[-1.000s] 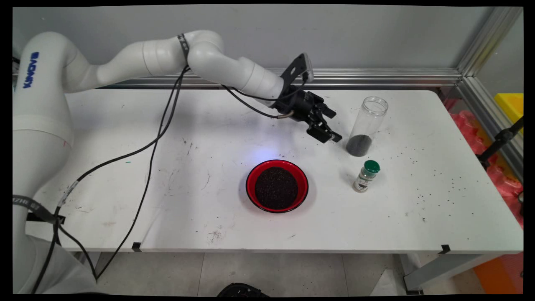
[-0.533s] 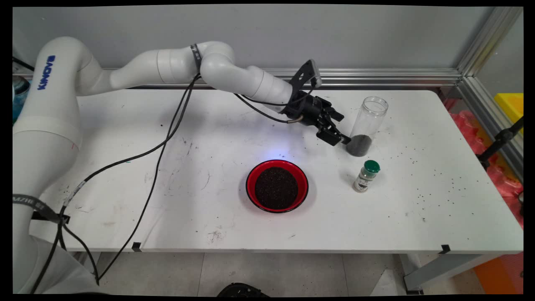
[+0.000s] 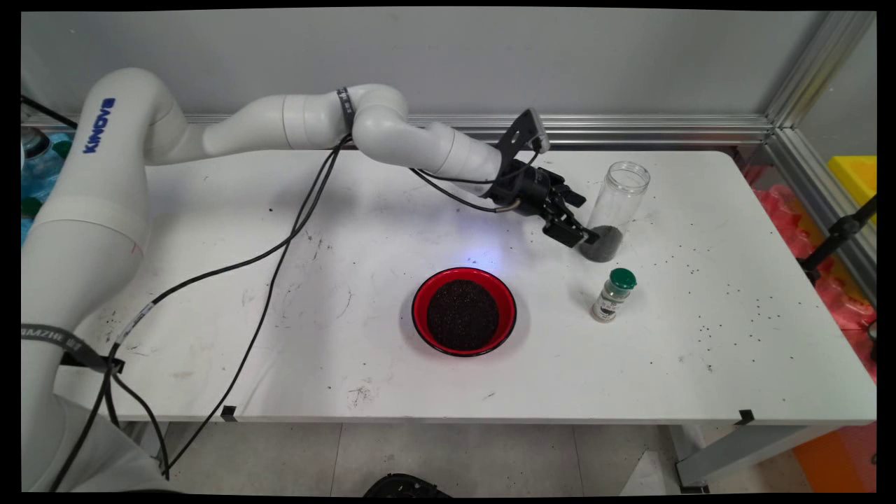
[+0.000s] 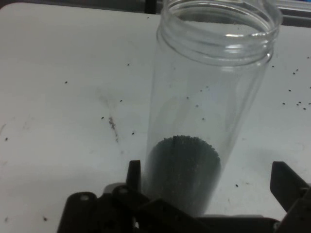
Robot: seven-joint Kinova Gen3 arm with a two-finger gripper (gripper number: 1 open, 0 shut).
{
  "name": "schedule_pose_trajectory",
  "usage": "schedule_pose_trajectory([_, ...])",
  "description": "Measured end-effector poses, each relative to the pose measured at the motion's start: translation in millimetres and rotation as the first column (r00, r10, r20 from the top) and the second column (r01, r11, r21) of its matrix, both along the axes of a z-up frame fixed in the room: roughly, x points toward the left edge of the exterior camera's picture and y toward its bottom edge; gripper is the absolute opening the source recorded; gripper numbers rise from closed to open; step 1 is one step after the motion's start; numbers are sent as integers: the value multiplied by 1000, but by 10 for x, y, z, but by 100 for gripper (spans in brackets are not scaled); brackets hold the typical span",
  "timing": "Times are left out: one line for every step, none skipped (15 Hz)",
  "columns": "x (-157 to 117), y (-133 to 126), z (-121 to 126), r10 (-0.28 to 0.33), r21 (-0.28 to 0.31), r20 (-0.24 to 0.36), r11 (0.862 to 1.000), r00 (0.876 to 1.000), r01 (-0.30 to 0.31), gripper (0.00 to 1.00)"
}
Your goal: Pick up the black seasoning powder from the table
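The gripper [image 3: 584, 238] is low at the base of the clear jar [image 3: 616, 210], fingers spread wide with one finger [image 4: 134, 175] just short of the jar's left wall and the other finger [image 4: 287, 187] standing off to its right. The jar stands upright on the white table [image 3: 210, 294], far right of centre, long axis vertical, open mouth up, dark granules [image 4: 183, 170] filling its bottom. Just nearer stands a small green-capped spice bottle [image 3: 613, 295], upright; its label is too small to read. Left of that sits a red bowl [image 3: 464, 311] of dark granules. Loose grains speckle the table's right side.
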State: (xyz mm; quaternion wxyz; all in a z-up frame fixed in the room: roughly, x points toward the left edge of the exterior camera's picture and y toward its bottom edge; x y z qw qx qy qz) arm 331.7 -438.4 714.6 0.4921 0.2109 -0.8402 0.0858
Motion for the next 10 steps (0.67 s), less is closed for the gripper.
schedule_pose_trajectory([-20, -9, -17, -1, 0, -3, 1000, 1000, 1, 100])
schedule_pose_trajectory([-42, -20, -35, 0, 0, -6, 1000, 1000, 0, 100])
schedule_pose_trajectory([-61, -29, -53, 0, 1, -10, 1000, 1000, 0, 100])
schedule_pose_trajectory([-78, -36, -67, 0, 2, -13, 1000, 1000, 0, 100])
schedule_pose_trajectory([-89, -40, -77, 0, 2, -15, 1000, 1000, 0, 100])
schedule_pose_trajectory([-105, -47, -91, 0, 3, -17, 1000, 1000, 0, 100])
schedule_pose_trajectory([-125, -57, -107, 1, 4, -21, 1000, 1000, -1, 100])
schedule_pose_trajectory([-138, -65, -120, 1, 4, -23, 1000, 1000, -1, 100])
schedule_pose_trajectory([-152, -73, -132, 2, 4, -25, 1000, 1000, -2, 100])
schedule_pose_trajectory([-168, -84, -146, 3, 4, -27, 1000, 1000, -3, 100])
